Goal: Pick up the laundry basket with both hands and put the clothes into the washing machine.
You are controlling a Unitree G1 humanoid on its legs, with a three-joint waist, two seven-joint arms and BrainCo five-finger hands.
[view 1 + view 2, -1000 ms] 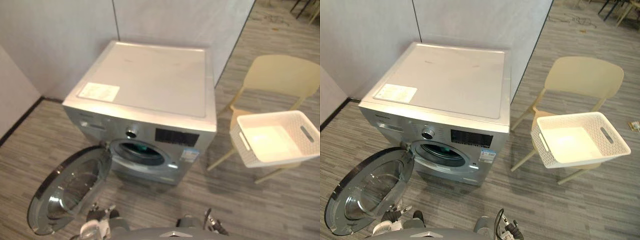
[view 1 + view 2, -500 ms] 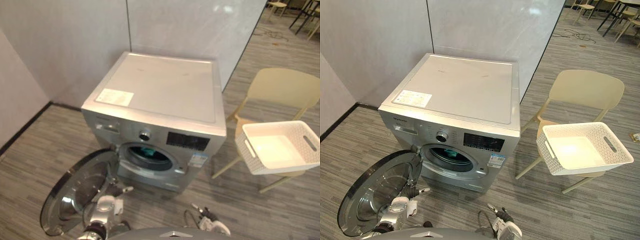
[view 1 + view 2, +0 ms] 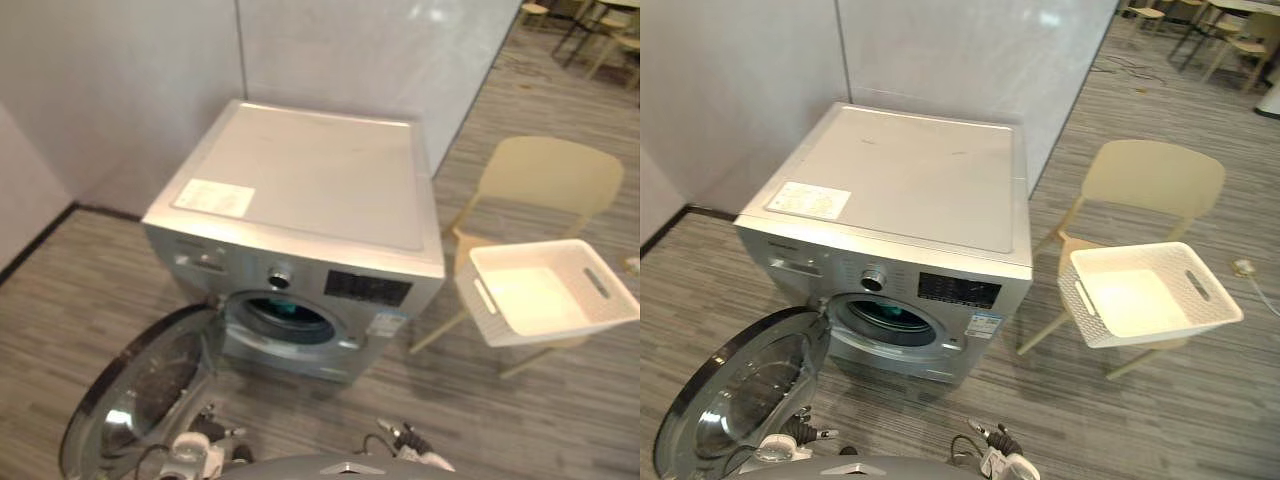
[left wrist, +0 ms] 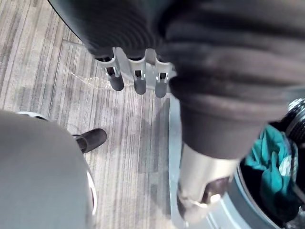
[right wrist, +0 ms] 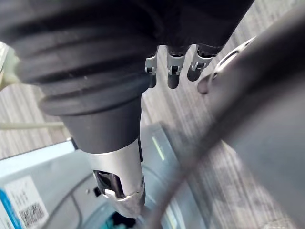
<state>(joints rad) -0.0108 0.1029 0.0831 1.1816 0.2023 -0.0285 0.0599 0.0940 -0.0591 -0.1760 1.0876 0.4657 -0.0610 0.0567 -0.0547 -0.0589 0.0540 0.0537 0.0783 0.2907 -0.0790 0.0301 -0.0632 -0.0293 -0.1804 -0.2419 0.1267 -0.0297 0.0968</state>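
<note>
A silver front-loading washing machine (image 3: 900,190) is seen against a grey wall, its round glass door (image 3: 735,395) swung wide open toward the robot's left. A teal garment (image 4: 269,160) is seen lying inside the drum. A white perforated plastic laundry basket (image 3: 1073,305) is set on the seat of a beige plastic chair (image 3: 1155,180), just to the right of the machine and well apart from both arms. The left robot hand (image 4: 205,167) is held low over the grey wood-pattern floor (image 3: 1120,420), near the open door; its fingers (image 4: 139,83) are stretched out straight and nothing is grasped. The right robot hand (image 5: 116,167) is held low in front of the machine, its fingers (image 5: 172,71) likewise straight, with nothing gripped.
</note>
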